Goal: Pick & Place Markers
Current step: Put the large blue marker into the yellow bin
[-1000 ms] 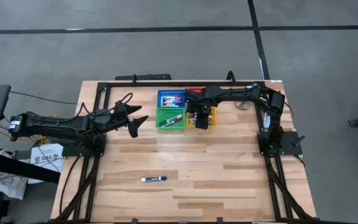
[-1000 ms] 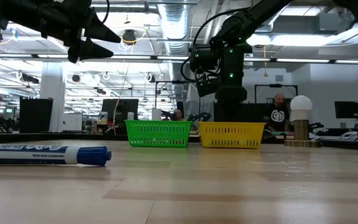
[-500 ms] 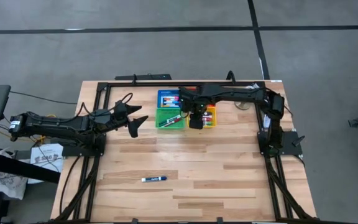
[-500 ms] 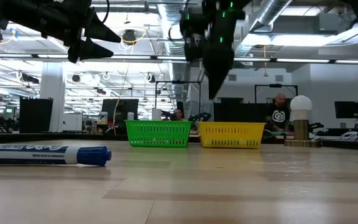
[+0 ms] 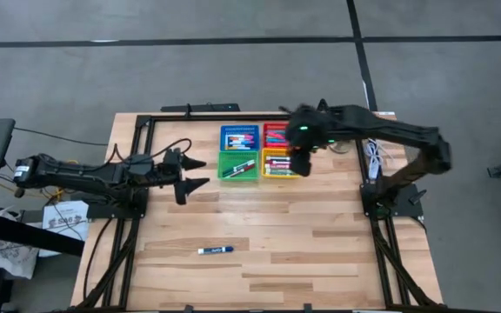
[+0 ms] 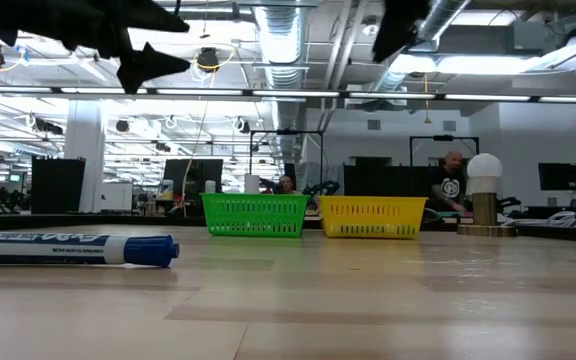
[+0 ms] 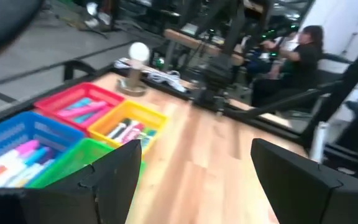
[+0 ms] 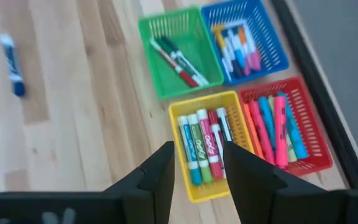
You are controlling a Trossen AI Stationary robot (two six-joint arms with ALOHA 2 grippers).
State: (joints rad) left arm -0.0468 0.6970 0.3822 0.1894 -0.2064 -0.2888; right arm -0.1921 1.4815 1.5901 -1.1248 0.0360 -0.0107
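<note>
One marker, white-barrelled with a blue cap (image 5: pixel 216 250) (image 6: pixel 68 248) (image 8: pixel 11 65), lies flat on the table toward its near edge. The other markers lie sorted in four mesh baskets near the far edge: blue (image 5: pixel 239 137), red (image 5: pixel 274 136), green (image 5: pixel 238 165) and yellow (image 5: pixel 281 164). My right gripper (image 5: pixel 301 162) (image 8: pixel 197 155) hangs open and empty, high above the yellow basket (image 8: pixel 182 186), which holds several markers. My left gripper (image 5: pixel 197 173) (image 7: pixel 197 180) is open and empty in the air, left of the green basket and pointing toward it.
Black frame rails (image 5: pixel 146 122) run along the table's far, left and right edges. A white round lamp-like object (image 7: pixel 138 53) and cables stand by the far right corner. Bare wood (image 5: pixel 303 235) lies between the baskets and the near edge. People sit in the room behind.
My right gripper has risen from low at the yellow basket, climbing out of the top of the low view. My left gripper has turned somewhat in the air. The loose marker has not moved.
</note>
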